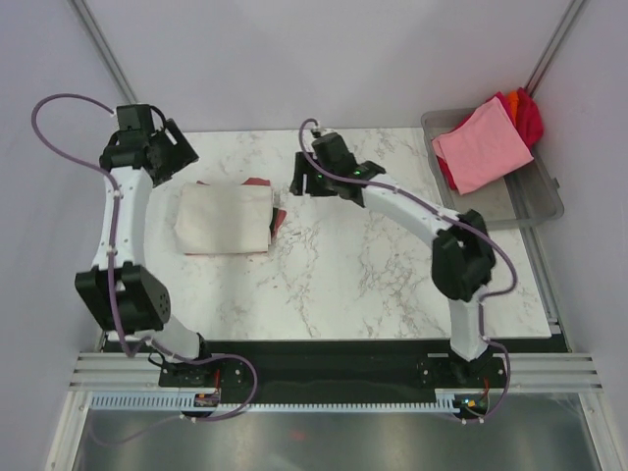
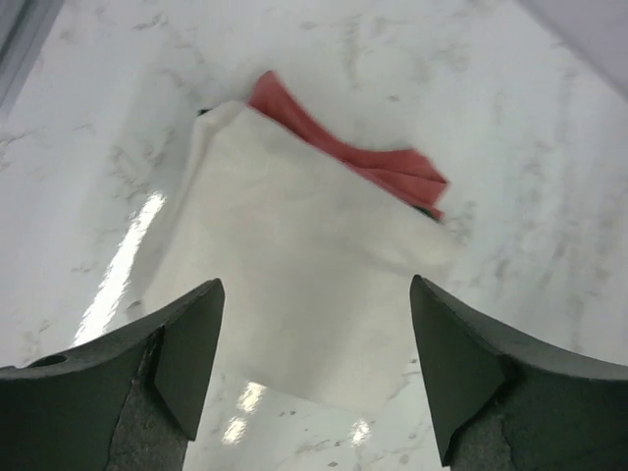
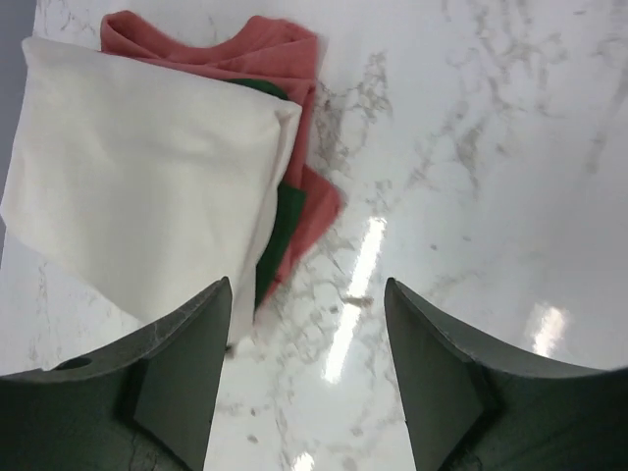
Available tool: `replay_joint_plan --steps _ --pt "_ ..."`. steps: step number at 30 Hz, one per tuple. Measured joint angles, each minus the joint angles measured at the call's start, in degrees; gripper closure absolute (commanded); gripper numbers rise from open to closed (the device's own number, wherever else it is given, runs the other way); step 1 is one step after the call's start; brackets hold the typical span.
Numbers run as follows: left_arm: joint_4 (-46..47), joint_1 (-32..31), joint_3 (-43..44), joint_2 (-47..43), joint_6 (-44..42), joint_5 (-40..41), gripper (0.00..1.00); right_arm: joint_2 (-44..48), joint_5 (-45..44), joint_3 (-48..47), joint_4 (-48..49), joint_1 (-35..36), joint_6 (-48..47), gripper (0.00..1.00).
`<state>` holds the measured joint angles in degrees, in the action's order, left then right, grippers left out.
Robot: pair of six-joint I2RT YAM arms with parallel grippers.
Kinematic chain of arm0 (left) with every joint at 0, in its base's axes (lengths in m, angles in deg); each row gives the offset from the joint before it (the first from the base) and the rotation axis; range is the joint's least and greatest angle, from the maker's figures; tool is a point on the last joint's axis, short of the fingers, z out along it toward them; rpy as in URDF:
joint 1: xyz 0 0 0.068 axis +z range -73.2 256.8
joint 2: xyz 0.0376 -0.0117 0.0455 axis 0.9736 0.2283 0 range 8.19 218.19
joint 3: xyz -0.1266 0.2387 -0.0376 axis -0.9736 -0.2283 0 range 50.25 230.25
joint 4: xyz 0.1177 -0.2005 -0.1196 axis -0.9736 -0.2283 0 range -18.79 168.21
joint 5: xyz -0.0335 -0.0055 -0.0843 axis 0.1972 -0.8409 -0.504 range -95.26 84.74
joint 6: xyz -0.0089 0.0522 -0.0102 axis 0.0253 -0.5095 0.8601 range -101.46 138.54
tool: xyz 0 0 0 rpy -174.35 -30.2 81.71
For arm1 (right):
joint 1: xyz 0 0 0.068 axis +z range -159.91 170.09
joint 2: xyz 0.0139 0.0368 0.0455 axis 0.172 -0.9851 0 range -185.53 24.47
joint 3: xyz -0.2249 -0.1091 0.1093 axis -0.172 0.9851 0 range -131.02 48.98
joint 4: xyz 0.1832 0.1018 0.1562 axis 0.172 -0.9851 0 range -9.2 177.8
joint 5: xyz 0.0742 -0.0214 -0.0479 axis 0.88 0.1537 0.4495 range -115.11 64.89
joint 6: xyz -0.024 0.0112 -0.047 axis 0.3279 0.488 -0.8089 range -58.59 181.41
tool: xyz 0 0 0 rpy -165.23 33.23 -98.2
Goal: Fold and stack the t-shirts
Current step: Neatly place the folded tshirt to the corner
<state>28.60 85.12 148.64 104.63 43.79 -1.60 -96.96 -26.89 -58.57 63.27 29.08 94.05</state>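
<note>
A folded cream-white t-shirt (image 1: 224,220) lies on top of a stack on the left part of the marble table (image 1: 373,285). Beneath it a dusty red t-shirt (image 3: 294,59) and a dark green one (image 3: 287,221) stick out at the edges. The red cloth (image 2: 392,169) also peeks out behind the cream-white t-shirt (image 2: 294,265) in the left wrist view. My left gripper (image 2: 314,378) hovers open over the stack's edge, holding nothing. My right gripper (image 3: 306,378) is open above bare marble just beside the cream-white t-shirt (image 3: 137,177), also holding nothing.
A clear plastic bin (image 1: 510,196) stands at the back right, with pink (image 1: 483,147), orange and red cloth in it. Light walls close in the table on three sides.
</note>
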Motion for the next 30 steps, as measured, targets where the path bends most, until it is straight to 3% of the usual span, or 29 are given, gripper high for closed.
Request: replay_joint_plan --steps 6,8,12,18,21,30 --pt "14.2 -1.7 -17.9 -18.0 3.1 -17.8 0.16 31.2 1.5 27.3 6.9 -8.9 -1.4 0.29" --pt "18.3 -3.1 -24.9 -20.3 5.4 -23.2 0.16 41.3 0.6 35.3 9.2 -13.0 -1.4 0.29" --pt "20.7 -8.6 -29.1 -18.8 6.8 -25.1 0.16 51.6 -0.1 45.6 11.1 -13.2 -1.4 0.29" --pt "23.5 -20.9 -27.6 -12.5 6.8 -25.8 0.18 58.5 -3.1 59.5 9.8 -12.4 -1.0 0.34" --pt "22.3 -25.1 -23.7 -7.1 6.3 -24.9 0.27 61.5 -4.6 63.5 9.0 -12.5 -0.7 0.35" --pt "16.7 -28.3 -10.4 12.4 3.4 -19.8 0.33 63.5 -5.3 64.5 8.9 -12.5 -0.5 0.35"
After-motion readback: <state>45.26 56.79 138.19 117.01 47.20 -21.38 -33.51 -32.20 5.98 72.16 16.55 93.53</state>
